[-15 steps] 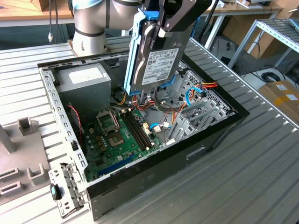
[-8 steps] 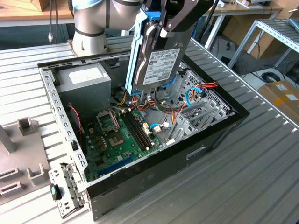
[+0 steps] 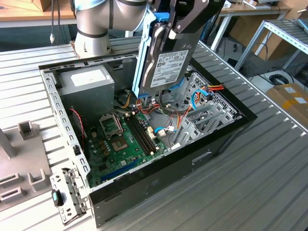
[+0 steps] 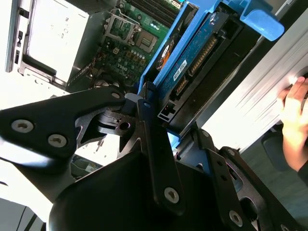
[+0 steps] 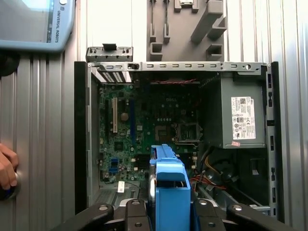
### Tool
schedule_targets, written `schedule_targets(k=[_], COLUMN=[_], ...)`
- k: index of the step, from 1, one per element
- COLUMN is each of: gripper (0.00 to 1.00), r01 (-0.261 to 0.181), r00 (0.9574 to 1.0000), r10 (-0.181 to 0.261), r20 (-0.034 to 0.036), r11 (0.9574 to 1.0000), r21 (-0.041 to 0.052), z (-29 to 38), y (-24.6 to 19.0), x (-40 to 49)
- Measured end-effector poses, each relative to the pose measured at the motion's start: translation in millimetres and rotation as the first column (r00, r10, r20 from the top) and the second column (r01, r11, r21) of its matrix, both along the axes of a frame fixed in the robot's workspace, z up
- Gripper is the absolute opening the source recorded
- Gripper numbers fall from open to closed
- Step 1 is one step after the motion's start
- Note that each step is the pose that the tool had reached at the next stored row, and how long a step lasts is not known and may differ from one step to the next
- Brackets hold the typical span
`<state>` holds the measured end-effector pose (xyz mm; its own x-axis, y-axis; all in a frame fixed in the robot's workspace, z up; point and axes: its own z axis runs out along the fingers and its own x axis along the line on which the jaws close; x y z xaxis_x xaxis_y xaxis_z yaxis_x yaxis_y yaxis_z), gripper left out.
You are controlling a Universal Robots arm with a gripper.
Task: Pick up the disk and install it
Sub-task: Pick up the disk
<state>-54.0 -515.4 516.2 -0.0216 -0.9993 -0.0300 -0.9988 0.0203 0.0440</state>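
The disk hangs on edge above the open computer case, its white label facing the exterior view, with blue carrier rails along its sides. My gripper is shut on its upper end. In the second wrist view the disk shows its blue circuit side between the black fingers. The first wrist view looks down past the blue carrier into the case. The disk is over the case's drive-cage end, apart from the metal drive cage.
Inside the case lie the green motherboard, the grey power supply and loose coloured cables. A person's hand rests on the ribbed table beside the case. A grey fixture stands at the exterior view's left.
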Motion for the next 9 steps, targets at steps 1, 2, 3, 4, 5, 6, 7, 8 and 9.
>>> schedule_targets(k=[1, 2, 3, 4, 5, 6, 7, 8, 9], gripper=[0.37, 0.37, 0.37, 0.37, 0.37, 0.37, 0.37, 0.37, 0.37], r01=[0.000, 0.000, 0.000, 0.000, 0.000, 0.000, 0.000, 0.000, 0.000], r00=[1.0000, 1.0000, 1.0000, 1.0000, 1.0000, 1.0000, 1.0000, 1.0000, 1.0000], r10=[0.000, 0.000, 0.000, 0.000, 0.000, 0.000, 0.000, 0.000, 0.000], r20=[0.0000, 0.0000, 0.0000, 0.0000, 0.0000, 0.0000, 0.0001, 0.0001, 0.0000], r11=[1.0000, 1.0000, 1.0000, 1.0000, 1.0000, 1.0000, 1.0000, 1.0000, 1.0000], r21=[0.0000, 0.0000, 0.0000, 0.0000, 0.0000, 0.0001, 0.0002, 0.0002, 0.0001], z=[-0.1, -0.2, -0.3, -0.4, -0.5, -0.6, -0.8, -0.8, -0.8], y=[-0.1, -0.2, -0.4, -0.5, -0.6, -0.8, -1.0, -1.1, -1.2], x=[0.9, 2.0, 2.8, 3.3, 3.9, 4.7, 5.5, 5.8, 6.3])
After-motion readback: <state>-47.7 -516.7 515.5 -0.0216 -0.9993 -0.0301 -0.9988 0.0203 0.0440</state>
